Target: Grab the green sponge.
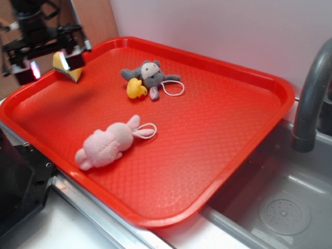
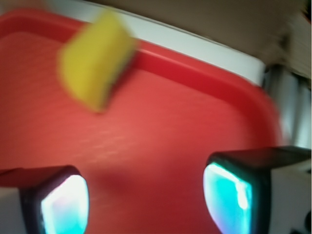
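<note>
Wrist view: gripper (image 2: 146,200) open, nothing between its pads, green sponge (image 2: 95,58) ahead near tray (image 2: 195,122) rim (blurred). Exterior adds grey plush (image 1: 150,75), duck (image 1: 136,88), pink plush (image 1: 109,145) mid-tray.

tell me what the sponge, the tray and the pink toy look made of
Green sponge: likely soft foam, matte yellow, blocky; its green layer isn't clear here. Tray: seems hard moulded plastic, glossy red with a fine pebbled texture and raised rim. Pink toy: looks like plush fabric, fuzzy and matte, with a thin cord loop.
</note>
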### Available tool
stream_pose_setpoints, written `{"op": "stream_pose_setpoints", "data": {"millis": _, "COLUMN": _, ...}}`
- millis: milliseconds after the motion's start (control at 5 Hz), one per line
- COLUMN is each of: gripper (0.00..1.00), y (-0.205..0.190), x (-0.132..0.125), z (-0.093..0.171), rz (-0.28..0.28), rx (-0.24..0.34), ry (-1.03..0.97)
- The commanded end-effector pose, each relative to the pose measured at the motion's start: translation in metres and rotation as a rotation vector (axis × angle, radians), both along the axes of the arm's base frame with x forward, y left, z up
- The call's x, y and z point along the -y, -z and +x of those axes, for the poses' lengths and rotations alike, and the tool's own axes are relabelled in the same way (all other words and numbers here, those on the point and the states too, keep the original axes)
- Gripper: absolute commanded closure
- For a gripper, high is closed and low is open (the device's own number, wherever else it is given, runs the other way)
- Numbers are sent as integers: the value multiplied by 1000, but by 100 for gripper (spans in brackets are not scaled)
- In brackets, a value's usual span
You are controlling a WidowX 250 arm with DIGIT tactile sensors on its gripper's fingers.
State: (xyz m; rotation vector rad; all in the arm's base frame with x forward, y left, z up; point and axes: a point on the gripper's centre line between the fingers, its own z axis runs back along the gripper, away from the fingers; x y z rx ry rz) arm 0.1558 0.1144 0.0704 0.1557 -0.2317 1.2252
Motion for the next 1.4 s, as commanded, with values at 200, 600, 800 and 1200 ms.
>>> {"op": "stream_pose_setpoints", "data": {"millis": 200, "gripper": 0, "y": -4, "x": -12, "z": -49, "rz": 18, "rx": -44, "ry": 90}}
{"op": "stream_pose_setpoints", "data": {"millis": 600, "gripper": 0, "y": -4, "x": -12, "z": -49, "rz": 18, "rx": -44, "ry": 90}}
{"op": "stream_pose_setpoints", "data": {"millis": 800, "gripper": 0, "y": -14, "x": -16, "z": -14, "rz": 4, "rx": -22, "ry": 106}}
{"op": "stream_pose_setpoints", "data": {"millis": 1200, "gripper": 0, "y": -1, "x": -52, "z": 54, "rz": -60, "rx": -31, "ry": 43}}
